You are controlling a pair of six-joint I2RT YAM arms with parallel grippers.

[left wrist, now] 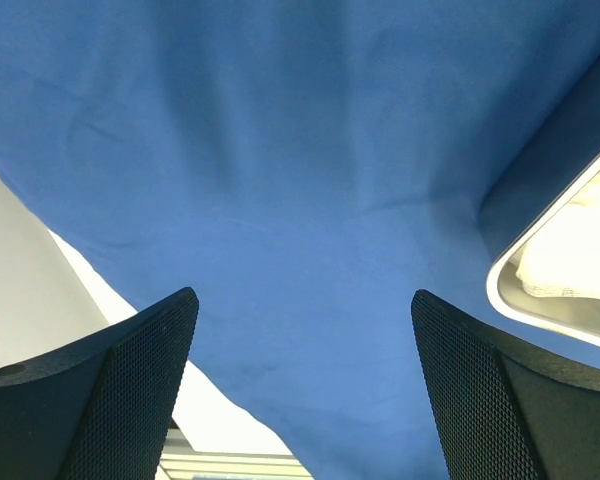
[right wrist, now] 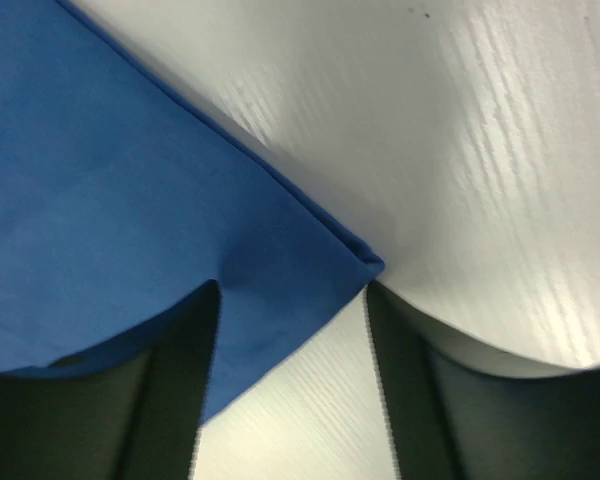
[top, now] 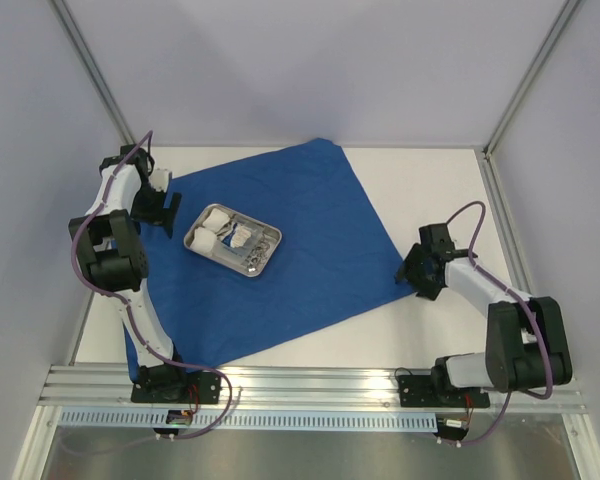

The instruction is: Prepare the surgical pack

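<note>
Drape: the royal-blue drape lies spread flat on the white desk, turned like a diamond. One corner points to the R arm, one to the L arm.
Tray: the steel tray stands on the drape, left of its centre, a little turned.
In tray: white gauze at the far-left end, silver instruments beside it. Finer detail is too small to tell.
Right fingers: the right fingers are low at the drape's right corner. They stand apart w/ the corner tip btw them, and nothing is pinched yet.
Left fingers: the left fingers are spread wide over the drape near its left corner, w/ the tray just beside them. They hold nothing.
Step (my judgement): prob. taking the corners, to fold the drape over the tray.
Risk 1: only the very tip of the corner sits btw the right fingers. The closing may miss it, or the cloth may slip out when lifted.
Risk 2: a strong pull on one corner can drag the whole drape. Then the tray slides or tips, and gauze and instruments spill.
Risk 3: the left fingers are close to the tray rim, so a descent there may hit steel, not cloth.
</note>
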